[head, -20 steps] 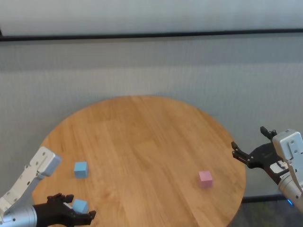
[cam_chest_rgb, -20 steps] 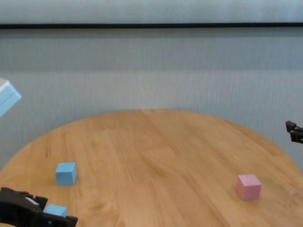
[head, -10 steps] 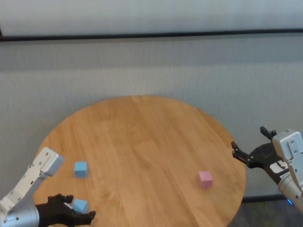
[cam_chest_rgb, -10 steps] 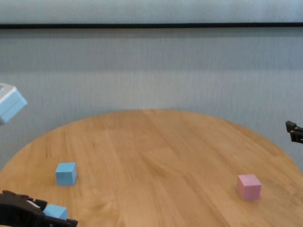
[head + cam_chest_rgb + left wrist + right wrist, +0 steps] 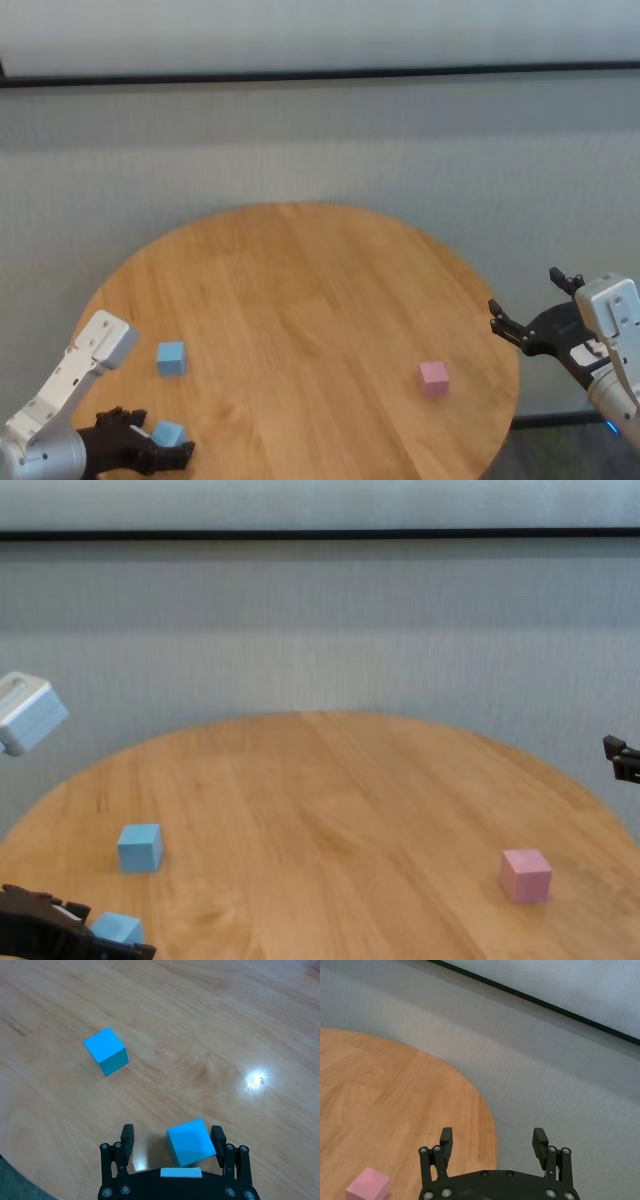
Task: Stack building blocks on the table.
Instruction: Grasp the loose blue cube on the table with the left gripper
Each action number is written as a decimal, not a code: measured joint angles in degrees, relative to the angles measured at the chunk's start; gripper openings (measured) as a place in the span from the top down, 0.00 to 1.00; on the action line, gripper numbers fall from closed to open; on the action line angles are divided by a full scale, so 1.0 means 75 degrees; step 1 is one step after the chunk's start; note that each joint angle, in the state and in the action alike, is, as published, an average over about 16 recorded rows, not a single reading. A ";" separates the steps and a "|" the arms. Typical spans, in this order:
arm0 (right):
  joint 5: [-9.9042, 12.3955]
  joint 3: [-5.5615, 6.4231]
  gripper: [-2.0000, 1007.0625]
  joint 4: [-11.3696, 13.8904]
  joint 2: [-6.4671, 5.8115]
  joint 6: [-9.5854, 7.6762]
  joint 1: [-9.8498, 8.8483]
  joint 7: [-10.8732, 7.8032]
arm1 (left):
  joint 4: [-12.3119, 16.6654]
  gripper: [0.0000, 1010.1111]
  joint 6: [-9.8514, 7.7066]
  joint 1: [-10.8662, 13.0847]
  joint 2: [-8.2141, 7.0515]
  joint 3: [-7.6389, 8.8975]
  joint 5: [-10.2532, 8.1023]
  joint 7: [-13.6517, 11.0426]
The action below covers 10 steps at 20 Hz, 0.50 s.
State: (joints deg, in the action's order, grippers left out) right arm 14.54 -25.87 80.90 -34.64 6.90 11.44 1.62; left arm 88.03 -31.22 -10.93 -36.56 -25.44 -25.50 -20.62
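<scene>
Left arm: reaching in low from the near left, its pale forearm slanting up and away from the wrist. The left gripper (image 5: 150, 452) is sitting at the lower left corner of the head view, its black jaws standing wide apart and pointing toward the right. Right arm: hanging off to the far right, forearm rising from the lower right corner. The right gripper (image 5: 530, 305) is pointing up and to the left, its jaws likewise standing fully spread with nothing between them.
</scene>
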 joint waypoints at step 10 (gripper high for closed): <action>0.0000 0.0000 0.00 0.0000 0.0000 0.0000 0.0000 0.0000 | -0.0044 0.11 -0.0066 -0.0029 0.0038 -0.0004 0.0058 0.0052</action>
State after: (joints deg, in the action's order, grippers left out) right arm 14.54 -25.87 80.90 -34.64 6.90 11.44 1.62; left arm 87.70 -31.71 -11.14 -36.27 -25.47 -25.07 -20.23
